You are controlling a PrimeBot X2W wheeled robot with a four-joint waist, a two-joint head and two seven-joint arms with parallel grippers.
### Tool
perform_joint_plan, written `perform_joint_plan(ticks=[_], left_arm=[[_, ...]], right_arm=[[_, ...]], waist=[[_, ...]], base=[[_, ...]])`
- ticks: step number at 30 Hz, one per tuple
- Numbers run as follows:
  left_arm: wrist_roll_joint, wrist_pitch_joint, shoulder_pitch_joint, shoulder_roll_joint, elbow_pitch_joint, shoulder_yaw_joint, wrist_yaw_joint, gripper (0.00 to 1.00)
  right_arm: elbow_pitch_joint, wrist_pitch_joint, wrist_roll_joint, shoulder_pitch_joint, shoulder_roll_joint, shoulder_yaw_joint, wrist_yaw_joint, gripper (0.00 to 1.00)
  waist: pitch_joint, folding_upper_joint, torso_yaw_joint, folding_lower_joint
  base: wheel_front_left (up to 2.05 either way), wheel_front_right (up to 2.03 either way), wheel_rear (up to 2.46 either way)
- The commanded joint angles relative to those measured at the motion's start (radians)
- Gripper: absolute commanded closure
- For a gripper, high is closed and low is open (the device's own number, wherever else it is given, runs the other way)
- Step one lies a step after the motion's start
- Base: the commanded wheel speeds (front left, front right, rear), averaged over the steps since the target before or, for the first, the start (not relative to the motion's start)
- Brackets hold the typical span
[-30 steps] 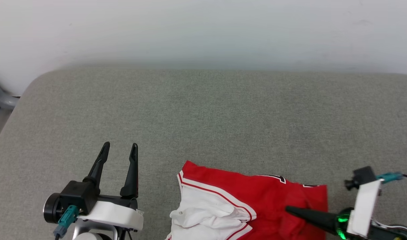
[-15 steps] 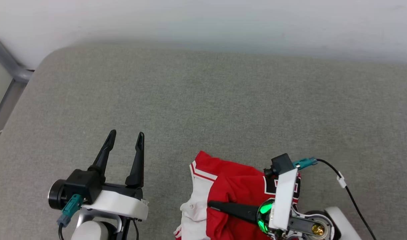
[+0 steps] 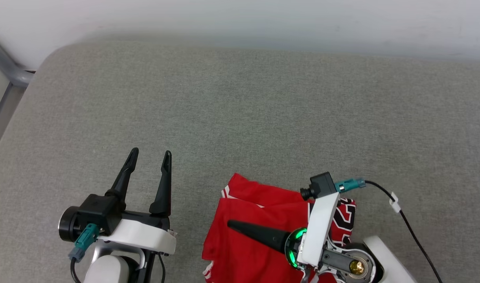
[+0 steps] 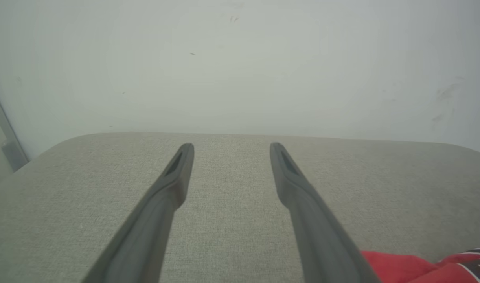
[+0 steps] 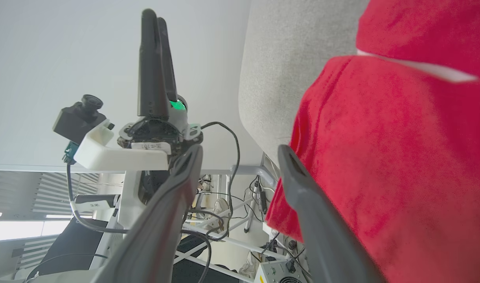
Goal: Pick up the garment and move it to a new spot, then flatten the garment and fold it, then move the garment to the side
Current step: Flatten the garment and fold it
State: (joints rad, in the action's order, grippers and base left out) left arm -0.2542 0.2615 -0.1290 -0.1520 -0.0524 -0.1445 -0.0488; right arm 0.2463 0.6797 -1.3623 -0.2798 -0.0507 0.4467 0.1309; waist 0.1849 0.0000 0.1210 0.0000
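Red jersey [image 3: 240,255]: bunched at the near edge of the grey tabletop [image 3: 263,118], right of centre. Left pincer [image 3: 150,153]: spread, empty, parked clear. Right pincer [image 3: 230,224]: sideways over the jersey, fingers apart, pinching nothing, likely poised for regrasping.

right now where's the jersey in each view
head view: jersey at the bottom edge, just right of centre.
left wrist view: jersey in the bottom right corner.
right wrist view: jersey across the right half.
shared landmark: the grey pad it lies on.
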Motion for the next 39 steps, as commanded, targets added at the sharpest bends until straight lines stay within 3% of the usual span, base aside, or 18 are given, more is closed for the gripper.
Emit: perform_joint_plan(ticks=[1, 9, 10, 16, 24, 28, 39], left_arm=[[0.006, 0.005, -0.01, 0.002, -0.003, 0.003, -0.003, 0.0], [0.016, 0.005, 0.012, -0.001, -0.014, 0.016, 0.002, 0.0], [0.016, 0.005, 0.022, 0.001, -0.017, 0.025, 0.008, 0.0], [0.015, 0.005, 0.051, 0.002, -0.027, 0.046, 0.023, 0.0], [0.009, 0.005, 0.092, 0.01, -0.038, 0.085, 0.047, 0.0], [0.013, 0.005, 0.12, 0.014, -0.046, 0.1, 0.049, 0.0], [0.027, 0.005, 0.192, 0.022, -0.058, 0.122, 0.052, 0.0]], right_arm=[[-0.021, -0.02, 0.012, -0.021, -0.002, 0.008, 0.0, 0.0], [-0.12, -0.327, 0.236, -0.045, -0.079, 0.042, 0.0, 0.0], [-0.107, -0.45, 0.336, -0.032, -0.115, 0.019, 0.0, 0.0], [-0.059, -0.614, 0.516, 0.026, -0.165, -0.092, 0.0, 0.0], [-0.044, -0.713, 0.755, 0.122, -0.201, -0.298, 0.0, 0.0], [-0.086, -0.737, 0.871, 0.176, -0.182, -0.377, 0.0, 0.0], [-0.267, -0.719, 1.103, 0.308, -0.121, -0.444, 0.0, 0.0]], waist=[[-0.004, 0.0, -0.007, 0.0], [-0.037, 0.0, -0.049, 0.0], [-0.053, 0.0, -0.071, 0.0], [-0.083, 0.0, -0.117, 0.0], [-0.131, 0.0, -0.164, 0.0], [-0.165, 0.0, -0.175, 0.0], [-0.229, 0.0, -0.182, 0.0]], base=[[0.0, 0.0, 0.0], [0.0, 0.0, 0.0], [0.0, 0.0, 0.0], [0.0, 0.0, 0.0], [0.0, 0.0, 0.0], [0.0, 0.0, 0.0], [0.0, 0.0, 0.0]])
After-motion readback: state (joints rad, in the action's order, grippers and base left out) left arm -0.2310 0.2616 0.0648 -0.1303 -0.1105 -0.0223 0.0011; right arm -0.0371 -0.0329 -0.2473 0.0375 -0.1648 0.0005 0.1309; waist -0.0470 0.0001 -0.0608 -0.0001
